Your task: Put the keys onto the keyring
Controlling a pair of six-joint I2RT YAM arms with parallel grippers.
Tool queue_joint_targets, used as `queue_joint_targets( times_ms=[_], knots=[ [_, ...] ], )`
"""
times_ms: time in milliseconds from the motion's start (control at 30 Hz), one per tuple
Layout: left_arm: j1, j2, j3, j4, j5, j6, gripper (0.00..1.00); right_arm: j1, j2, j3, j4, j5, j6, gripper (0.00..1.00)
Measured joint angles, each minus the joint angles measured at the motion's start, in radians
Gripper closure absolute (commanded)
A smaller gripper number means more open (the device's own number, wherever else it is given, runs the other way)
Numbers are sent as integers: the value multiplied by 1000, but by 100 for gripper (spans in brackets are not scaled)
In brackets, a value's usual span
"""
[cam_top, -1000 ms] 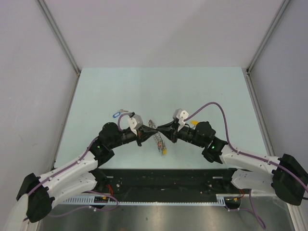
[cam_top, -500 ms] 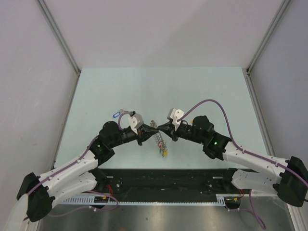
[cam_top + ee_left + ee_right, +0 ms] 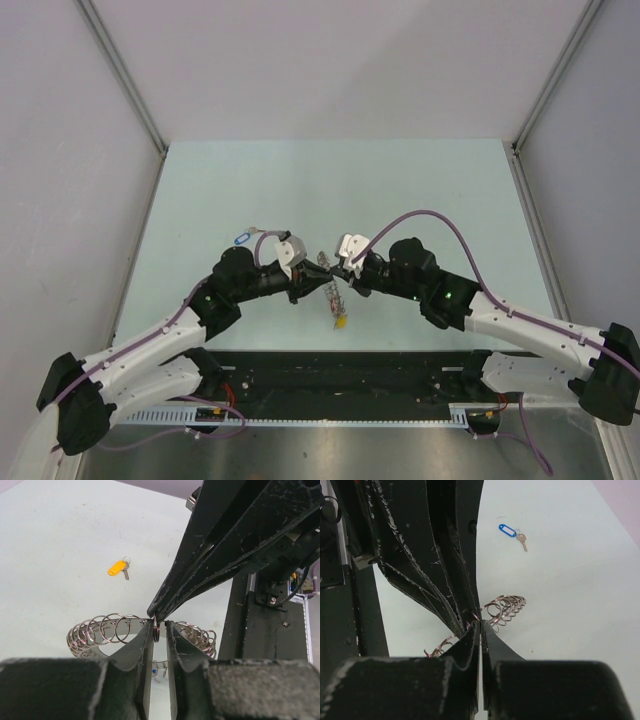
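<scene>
The table (image 3: 200,180) is broad, but I work just near its near edge, mid-table, where both arms can reach in from either side and meet tip to tip. The keyring (image 3: 102,629) hangs there between them, lifted off the surface so that its fringe of small loops and tags dangles free. My right gripper (image 3: 480,627) is pinched fully shut, its tips on one thin loop of that fringe, which I judge gives it the hold. My left gripper (image 3: 159,625) stands only a crack open, the same loop in the narrow gap; I cannot tell whether its pads touch the wire. Neither loose key is on the ring yet. The blue key (image 3: 509,530) lies flat on the table, far and left of my left gripper. The yellow-orange key (image 3: 118,568) lies flat beyond the keyring towards the right.
</scene>
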Motion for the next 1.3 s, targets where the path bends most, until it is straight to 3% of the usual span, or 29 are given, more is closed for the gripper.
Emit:
queue_joint_targets(
  times_ms=[133,267,333,400,500,700,767,800,867,900,1067,1300],
  knots=[
    [0,9,10,-27,2,12,100,9,7,9,-26,10,-14,100],
    [0,14,23,-56,3,19,100,11,7,10,-37,14,-25,100],
    [-2,14,24,-60,2,19,100,14,7,11,-38,21,-23,93],
    [-3,14,24,-60,3,19,100,16,3,11,-42,27,-13,77],
    [-10,8,24,-55,8,21,100,10,-22,11,-58,46,17,63],
    [-18,-21,25,-24,20,23,99,-62,-146,11,-78,56,122,60],
    [-18,-23,23,-18,31,23,100,-117,-216,10,-69,61,168,55],
    [-18,-24,23,-15,38,23,100,-137,-245,7,-60,65,186,44],
    [-18,-24,19,-2,58,23,100,-188,-313,-17,-39,64,235,37],
    [-18,-25,17,5,70,23,100,-203,-333,-29,-34,67,252,26],
    [-13,-28,4,37,135,48,100,-291,-393,-86,-40,108,345,4],
    [-1,-42,3,48,264,103,100,-428,-278,-94,-115,143,450,0]
  ],
)
